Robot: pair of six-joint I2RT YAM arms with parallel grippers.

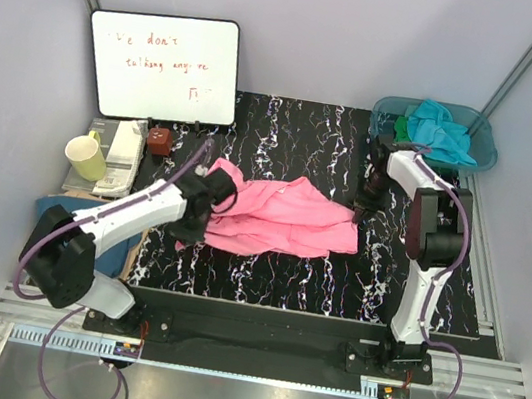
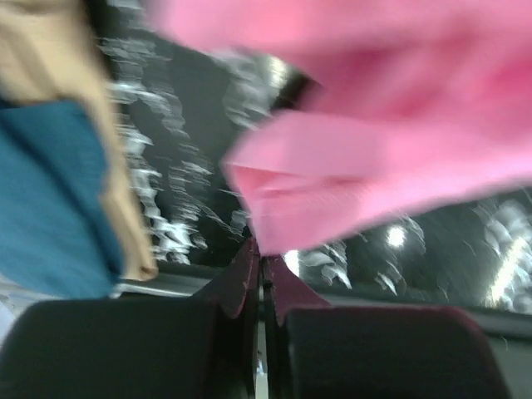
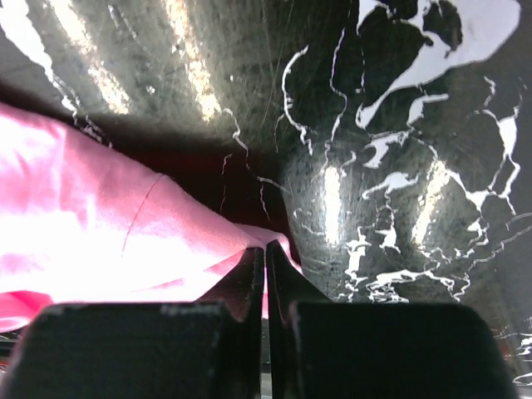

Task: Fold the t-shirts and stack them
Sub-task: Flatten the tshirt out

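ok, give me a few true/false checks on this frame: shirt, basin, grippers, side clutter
1. The pink t-shirt lies on the black marbled table, between the left gripper and right gripper. True.
2. The basin is empty. False: the teal basin holds turquoise cloth and some green cloth.
3. Both grippers stand wide open. False: both are shut, each on an edge of the pink t-shirt.
4. A whiteboard stands at the back left. True.
5. The mug sits on the shirt. False: the mug is off to the table's left, apart from the shirt.
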